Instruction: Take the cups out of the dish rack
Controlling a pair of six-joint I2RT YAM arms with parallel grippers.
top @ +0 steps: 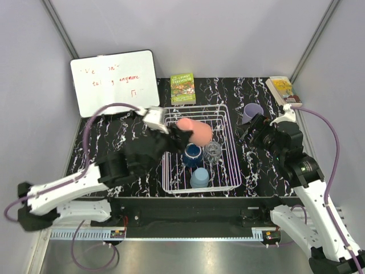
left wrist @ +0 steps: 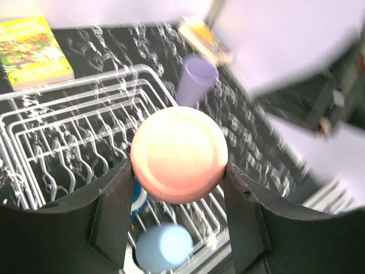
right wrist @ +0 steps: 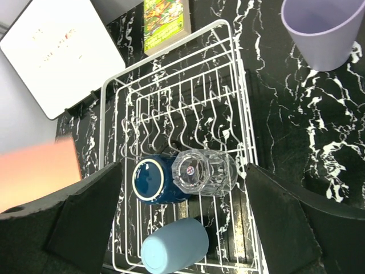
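Black marbled surface [top: 251,171], whiteboard [top: 114,83] propped at the back left. The white wire dish rack [top: 231,154] sits in the middle with a green book [top: 183,88] behind it, and another book [top: 283,90] is in the far right corner. Left hand [top: 182,135] is clamped on the salmon-pink cup [top: 197,131], smooth plastic, held sideways over the rack. Right hand [top: 249,128] is spread wide with nothing in it, just right of the rack. The lavender cup [top: 251,113] stands upright on the surface beside it. In the rack, the dark blue cup [top: 193,154] touches the faceted clear glass [top: 213,152], and the light blue cup [top: 199,177] is nearer the arms.
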